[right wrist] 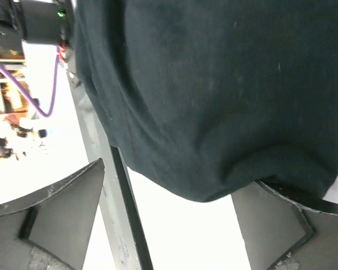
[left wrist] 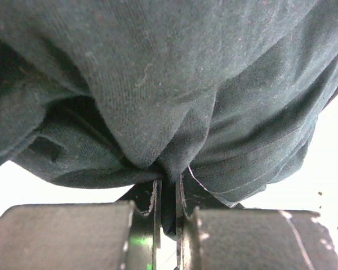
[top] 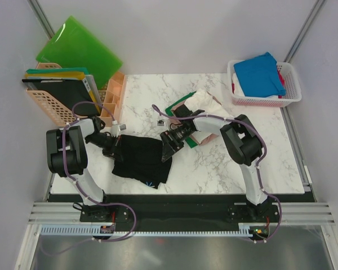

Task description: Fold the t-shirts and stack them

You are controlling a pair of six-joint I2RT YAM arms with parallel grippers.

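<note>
Pinching black t-shirt (left wrist: pixel 158 84): L gripper (left wrist: pixel 168 194), wrist-cam only

— Any writing, labels, brands or numbers to read?
— None legible anywhere, in overhead view or either wrist view; too small or blurred to make out.

Left wrist view: the black t-shirt (left wrist: pixel 158 84) fills the frame and is cut off at the top and both sides. The tips of the left hand (left wrist: pixel 168 197) are lost in a fold.

Right wrist view: the shirt runs off the top and right edges.

From above:
- The right arm (top: pixel 214 125) covers part of the folded stack (top: pixel 205 101).
- The blue shirt (top: pixel 259 73) hides most contents of the basket (top: pixel 265 102).
- A small white item (top: pixel 160 121) cannot be identified.
</note>
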